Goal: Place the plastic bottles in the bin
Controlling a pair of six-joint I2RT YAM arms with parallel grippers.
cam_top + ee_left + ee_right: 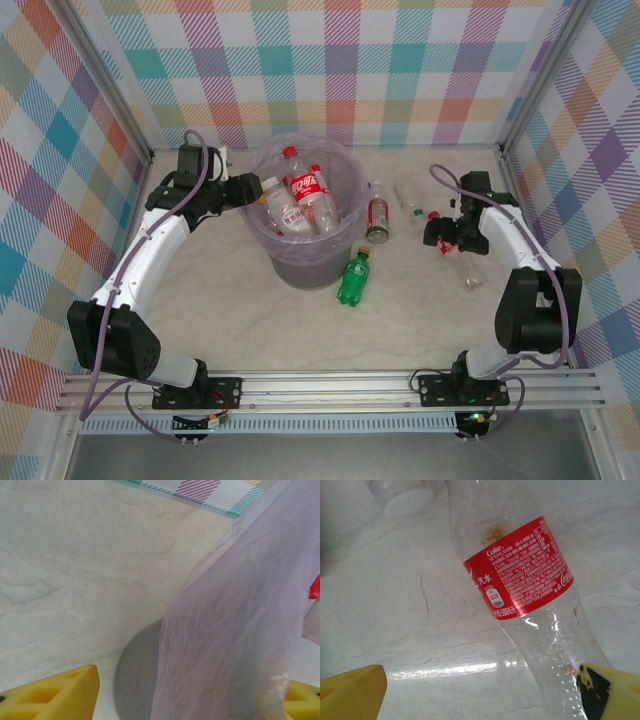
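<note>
Pale marbled table (230,320) boxed in by pastel plaid walls (330,60), with both arms reaching out over it.
The white left arm (150,240) bows in to the left rim of the round grey bin lined with a lavender bag (300,268) at mid-table. The left jaws straddle the bin's wall; whether they pinch it I cannot tell. The right arm (505,225) bends left, and the right jaws are spread wide around a clear, red-labelled plastic bottle (520,580) lying on the table, gripping nothing. Clear bottles (305,195) lie in the bin. A green bottle (353,278) lies just right of it.
</note>
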